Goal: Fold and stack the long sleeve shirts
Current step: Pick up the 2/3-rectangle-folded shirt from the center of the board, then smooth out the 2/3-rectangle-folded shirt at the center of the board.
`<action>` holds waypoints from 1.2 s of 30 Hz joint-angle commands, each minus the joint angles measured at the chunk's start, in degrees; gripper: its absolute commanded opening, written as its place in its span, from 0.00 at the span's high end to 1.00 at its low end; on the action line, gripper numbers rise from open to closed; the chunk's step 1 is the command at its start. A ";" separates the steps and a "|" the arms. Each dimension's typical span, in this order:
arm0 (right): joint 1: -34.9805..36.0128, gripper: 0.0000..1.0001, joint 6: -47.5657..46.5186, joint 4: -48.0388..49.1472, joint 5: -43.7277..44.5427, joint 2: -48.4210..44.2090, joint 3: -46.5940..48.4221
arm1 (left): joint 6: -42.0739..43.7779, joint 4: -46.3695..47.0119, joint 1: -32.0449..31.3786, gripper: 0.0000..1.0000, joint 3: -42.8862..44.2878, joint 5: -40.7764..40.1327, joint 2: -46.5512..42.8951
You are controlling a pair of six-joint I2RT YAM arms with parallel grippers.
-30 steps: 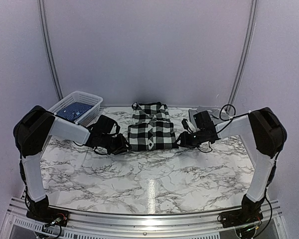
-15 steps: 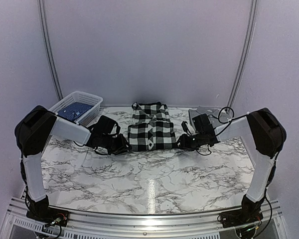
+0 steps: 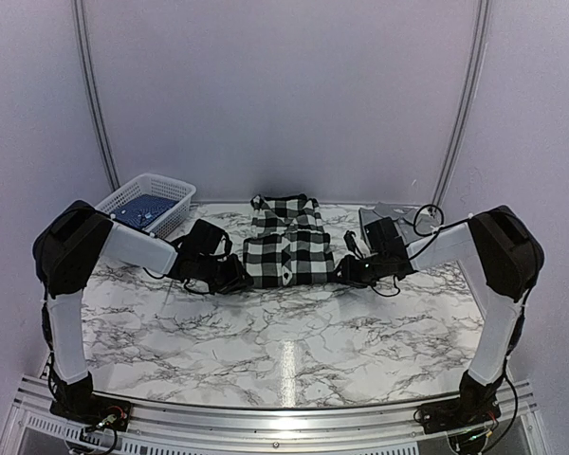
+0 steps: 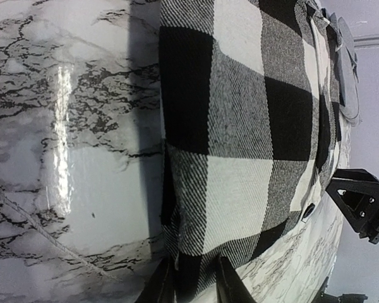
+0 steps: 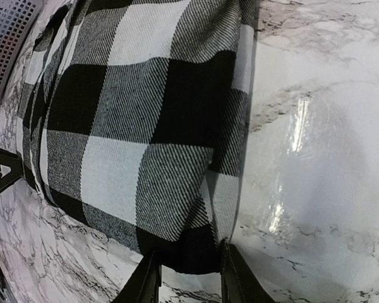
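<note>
One black-and-white checked long sleeve shirt lies folded at the back middle of the marble table, collar to the rear. My left gripper is at its near left corner. In the left wrist view that corner of the shirt fills the narrow gap between the jaws. My right gripper is at the near right corner. In the right wrist view the jaws are closing around the shirt's dark corner. No lettered band shows.
A white plastic basket holding blue cloth stands at the back left, behind the left arm. A small grey object lies at the back right. The right gripper tip shows at the far edge of the left wrist view.
Both grippers have stayed at the shirt's near corners. The shirt itself has barely shifted.
</note>
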 commanded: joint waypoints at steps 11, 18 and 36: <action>1.37 1.00 1.33 2.56 -0.84 -1.24 -1.27 | -3.22 -0.02 -1.01 1.00 0.69 0.04 -0.57; 2.98 1.00 2.30 2.90 -1.87 -6.54 -5.96 | -2.43 -0.65 -1.46 1.00 -5.20 0.02 -6.95; 18.80 0.98 11.70 3.07 4.12 -23.81 -25.28 | -5.42 -1.95 -8.01 1.00 -27.77 -4.09 -26.59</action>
